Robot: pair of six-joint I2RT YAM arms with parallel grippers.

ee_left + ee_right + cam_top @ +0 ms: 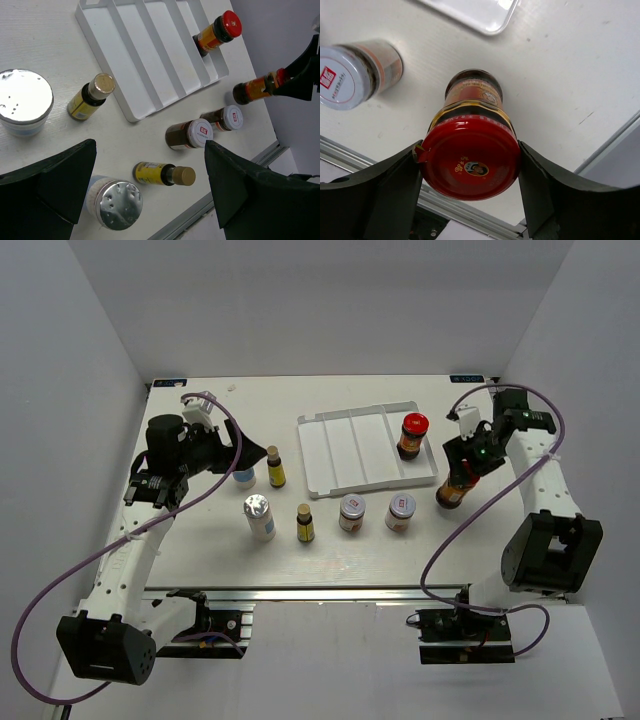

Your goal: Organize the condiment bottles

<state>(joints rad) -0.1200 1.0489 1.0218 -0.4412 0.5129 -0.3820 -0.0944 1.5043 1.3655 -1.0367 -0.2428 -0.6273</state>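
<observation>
My right gripper is shut on the red cap of a dark-sauce bottle, held tilted by the tray's front right corner; the cap sits between the pads in the right wrist view. The other red-capped bottle stands in the tray's right slot. My left gripper is open and empty above a white silver-capped bottle, with an amber bottle beside it. In front stand a second white bottle, a second amber bottle and two white-lidded jars.
The white ribbed tray lies at centre back, its left slots bare. The table's metal front rail runs near the front row of bottles. Grey walls close in the left, right and back sides.
</observation>
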